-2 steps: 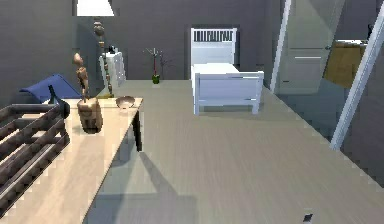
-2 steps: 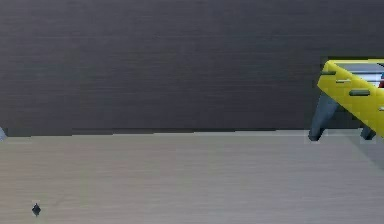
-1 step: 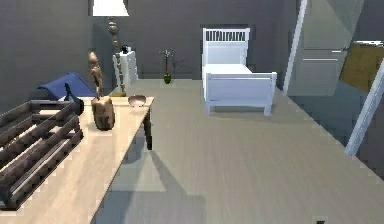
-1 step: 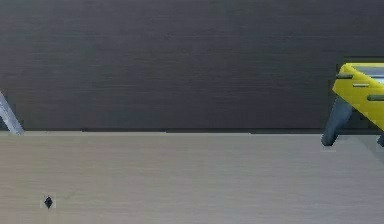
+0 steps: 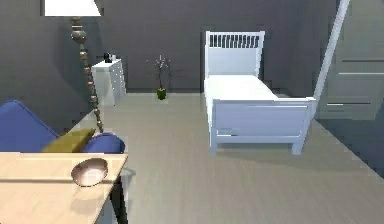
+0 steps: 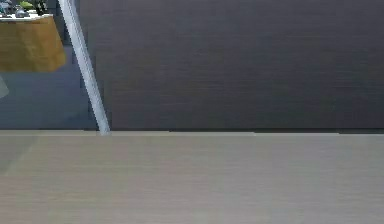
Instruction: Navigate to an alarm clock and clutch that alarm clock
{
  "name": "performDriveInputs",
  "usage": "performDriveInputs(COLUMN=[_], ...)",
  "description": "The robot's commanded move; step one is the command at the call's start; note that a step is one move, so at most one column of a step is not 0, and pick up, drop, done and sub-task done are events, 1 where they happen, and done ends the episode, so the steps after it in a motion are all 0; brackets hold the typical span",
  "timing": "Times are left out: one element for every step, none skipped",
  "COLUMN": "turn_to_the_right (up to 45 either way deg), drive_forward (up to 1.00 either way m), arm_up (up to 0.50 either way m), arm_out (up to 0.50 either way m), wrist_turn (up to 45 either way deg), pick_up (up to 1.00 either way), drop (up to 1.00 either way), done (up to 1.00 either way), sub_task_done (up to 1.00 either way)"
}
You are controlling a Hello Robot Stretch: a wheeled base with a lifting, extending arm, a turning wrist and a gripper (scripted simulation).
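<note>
Of my tool I could not tell whether it was spread, pressed together or pinching anything, nor how it lay relative to the thing I sought. The nearest candidate was a dark blob [image 5: 107,56] on top of a white cabinet [image 5: 111,82] against the far wall, at the forward view's left. It was small, dark and upright, and I could not tell whether it was the clock.

Right of the cabinet a plant [image 5: 161,76] stood on the floor [image 5: 170,160], and further right a white bed [image 5: 252,108] reached out from the wall. A thin white post [image 5: 357,70] leaned in at the forward view's right edge.

Nearer me, a lamp [image 5: 86,60] with a white shade rose beside a blue chair [image 5: 24,128]. At the bottom left a wooden worktop [image 5: 35,180] carried a bowl [image 5: 89,172] near its right edge.

In the arm side view a dark wall [image 6: 230,60] met pale floor, with a white post [image 6: 86,72] slanting at the left and a wooden block [image 6: 30,45] beyond it.
</note>
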Motion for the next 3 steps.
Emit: performDriveInputs(turn_to_the_right=[0.0,-12.0,0.0], drive_forward=[1.0,0.0,0.2], arm_up=[0.0,0.0,0.0], arm_out=[0.0,0.0,0.0], wrist_turn=[0.0,0.0,0.0], pick_up=[0.0,0.0,0.0], drop=[0.0,0.0,0.0], done=[0.0,0.0,0.0], sub_task_done=[0.0,0.0,0.0])
